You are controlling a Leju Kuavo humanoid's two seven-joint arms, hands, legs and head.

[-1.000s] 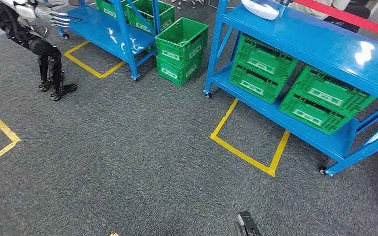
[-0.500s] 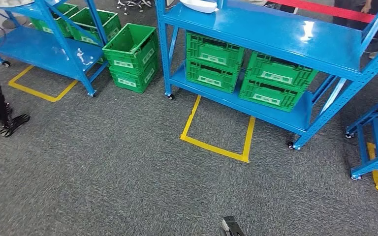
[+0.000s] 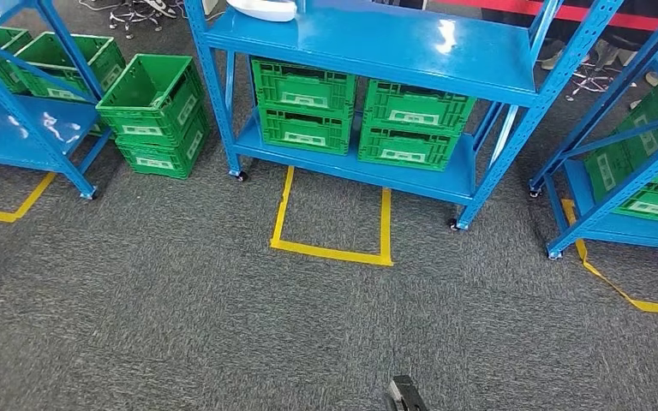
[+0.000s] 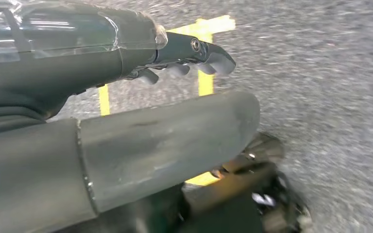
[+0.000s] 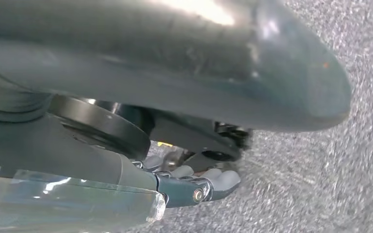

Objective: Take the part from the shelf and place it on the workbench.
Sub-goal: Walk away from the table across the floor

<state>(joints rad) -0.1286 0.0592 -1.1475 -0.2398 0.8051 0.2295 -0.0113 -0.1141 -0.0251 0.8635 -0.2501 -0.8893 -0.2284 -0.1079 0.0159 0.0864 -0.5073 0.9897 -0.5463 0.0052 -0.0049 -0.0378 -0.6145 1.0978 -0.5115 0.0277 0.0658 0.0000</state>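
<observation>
We're at the approach step w/ left hand (image 4: 126, 97) & right hand (image 5: 175, 145) hanging empty, fingers loosely apart; next, walk up to the blue shelf (image 3: 368, 43), white part (image 3: 261, 8) on its top deck.
</observation>
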